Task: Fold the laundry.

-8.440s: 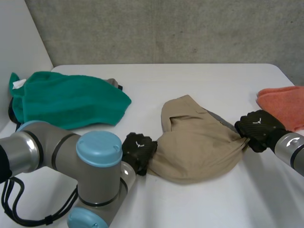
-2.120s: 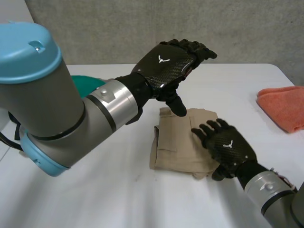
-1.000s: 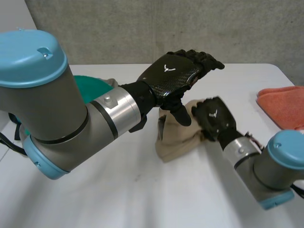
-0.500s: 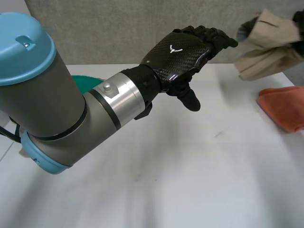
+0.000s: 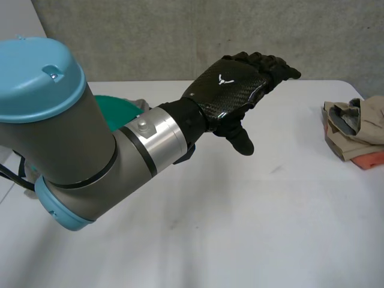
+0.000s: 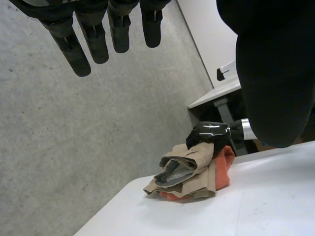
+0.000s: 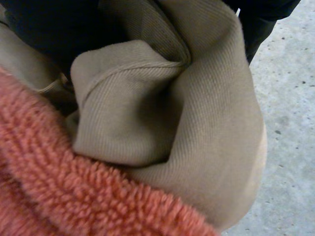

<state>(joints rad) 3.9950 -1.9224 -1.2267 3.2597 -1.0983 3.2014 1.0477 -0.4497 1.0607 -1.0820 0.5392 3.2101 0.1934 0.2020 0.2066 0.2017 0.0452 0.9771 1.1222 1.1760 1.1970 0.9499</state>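
1. On top of the orange towel, at the edge of the white table, lies the bunched tan garment.
2. The right hand sits at the top of that bundle, just over the orange towel, curled into the tan cloth and gripping it.
3. The left hand hangs in the air well apart from the orange towel, fingers straight, thumb pointing down, holding nothing.
4. A green towel lies farthest from the orange towel, partly hidden by the left arm.

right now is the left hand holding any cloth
No, the left hand hovers open above the table, its fingers straight, nothing in them.
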